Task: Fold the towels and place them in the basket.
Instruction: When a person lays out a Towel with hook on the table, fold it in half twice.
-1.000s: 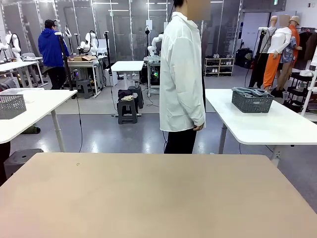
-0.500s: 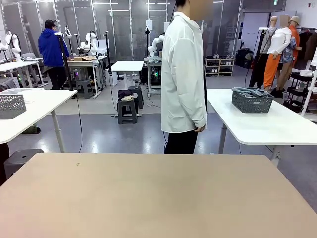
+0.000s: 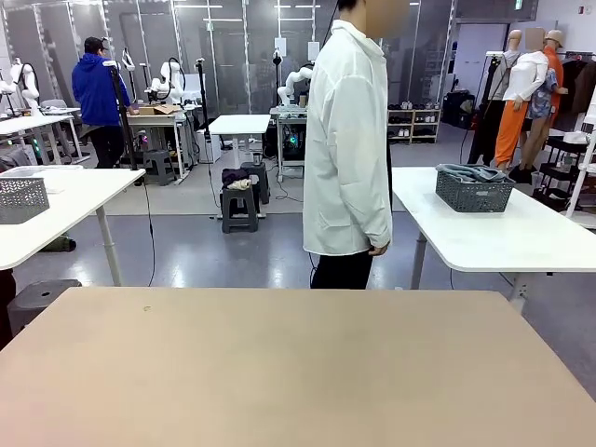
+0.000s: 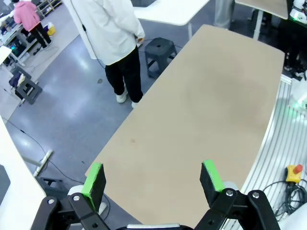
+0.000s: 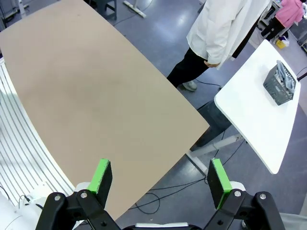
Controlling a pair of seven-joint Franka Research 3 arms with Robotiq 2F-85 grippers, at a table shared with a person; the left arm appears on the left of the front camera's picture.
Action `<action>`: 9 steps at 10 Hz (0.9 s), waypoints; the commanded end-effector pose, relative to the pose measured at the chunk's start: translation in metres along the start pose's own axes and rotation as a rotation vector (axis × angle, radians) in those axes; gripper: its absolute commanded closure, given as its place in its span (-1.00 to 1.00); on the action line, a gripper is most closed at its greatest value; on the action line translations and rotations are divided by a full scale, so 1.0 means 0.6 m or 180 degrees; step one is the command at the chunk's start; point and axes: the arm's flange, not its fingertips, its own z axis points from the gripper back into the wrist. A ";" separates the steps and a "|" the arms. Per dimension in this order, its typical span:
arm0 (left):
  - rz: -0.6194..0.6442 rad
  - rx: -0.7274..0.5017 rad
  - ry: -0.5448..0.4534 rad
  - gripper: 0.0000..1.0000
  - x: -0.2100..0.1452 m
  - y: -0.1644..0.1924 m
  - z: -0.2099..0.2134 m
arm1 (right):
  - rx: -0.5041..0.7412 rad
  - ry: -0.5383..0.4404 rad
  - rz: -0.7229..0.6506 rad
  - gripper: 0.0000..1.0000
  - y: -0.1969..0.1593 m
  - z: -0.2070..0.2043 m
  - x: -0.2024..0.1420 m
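Observation:
A dark grey mesh basket (image 3: 474, 193) stands on the white side table (image 3: 521, 244) at the right, beyond my tan table (image 3: 298, 372). Pale blue-grey towels (image 3: 468, 171) lie heaped in it. From the right wrist view the basket (image 5: 277, 86) and its towels (image 5: 284, 75) sit far off on that white table. My left gripper (image 4: 152, 179) hangs open high above the tan table (image 4: 192, 120), nothing between its green pads. My right gripper (image 5: 158, 178) is likewise open and empty above the tan table (image 5: 96, 96). A person in a white coat (image 3: 346, 140) stands side-on at the far edge.
A second grey mesh basket (image 3: 20, 198) sits on a white table at the left. A dark stool (image 4: 158, 47) stands near the person's feet. A red stop button (image 4: 293, 173) and cables lie beside the table's near side.
The person in the white coat has shifted a little to the right. Nothing on the tables has moved.

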 end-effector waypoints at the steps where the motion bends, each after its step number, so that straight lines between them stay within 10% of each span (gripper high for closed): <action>1: 0.0046 -0.0038 0.0088 -1.00 0.041 -0.008 -0.011 | 0.0076 0.0012 0.0101 -1.00 0.004 -0.002 0.005; 9: -0.0031 -0.0015 0.0018 -1.00 0.020 -0.007 -0.008 | 0.0000 0.0000 0.0000 -1.00 0.000 0.000 0.000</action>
